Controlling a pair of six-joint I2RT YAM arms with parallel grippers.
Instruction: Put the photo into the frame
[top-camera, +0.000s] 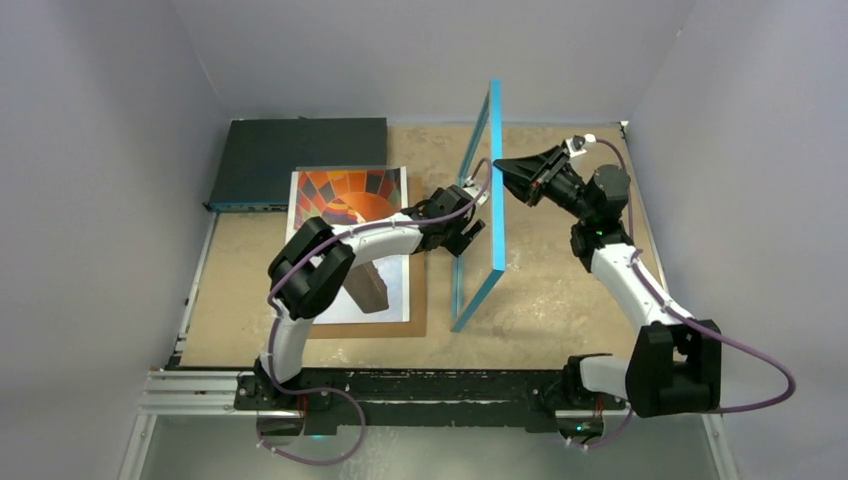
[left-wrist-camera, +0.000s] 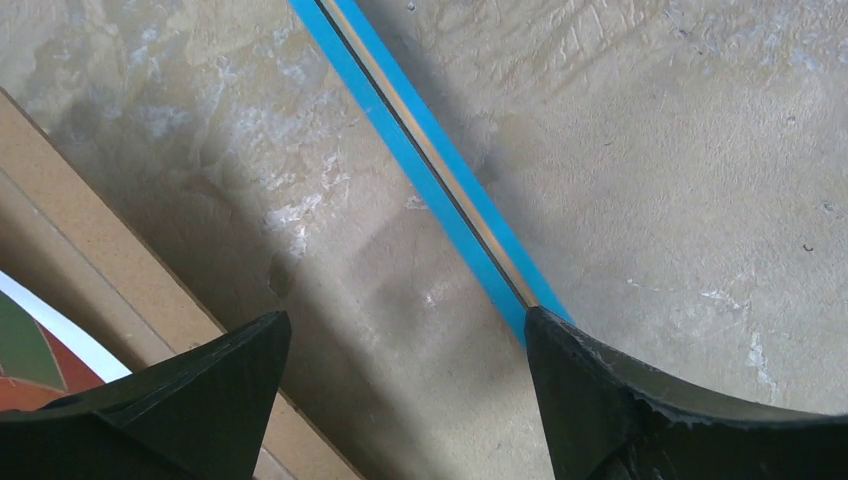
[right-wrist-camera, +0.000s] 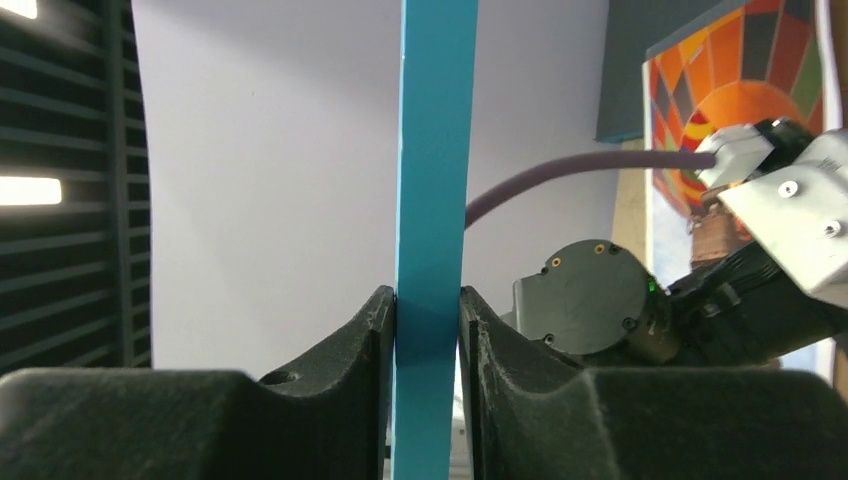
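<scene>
The right wrist and top external views show the right gripper (right-wrist-camera: 428, 310) pinching the upright frame (right-wrist-camera: 435, 150). The left gripper (left-wrist-camera: 405, 325) is spread, the frame's bottom rail at one fingertip. The photo (left-wrist-camera: 30, 355) lies beyond the other, on a board (left-wrist-camera: 90, 260).

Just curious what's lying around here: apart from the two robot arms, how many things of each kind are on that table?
Blue frame: 1
Balloon photo: 1
Brown board: 1
Dark flat box: 1
Total: 4
</scene>
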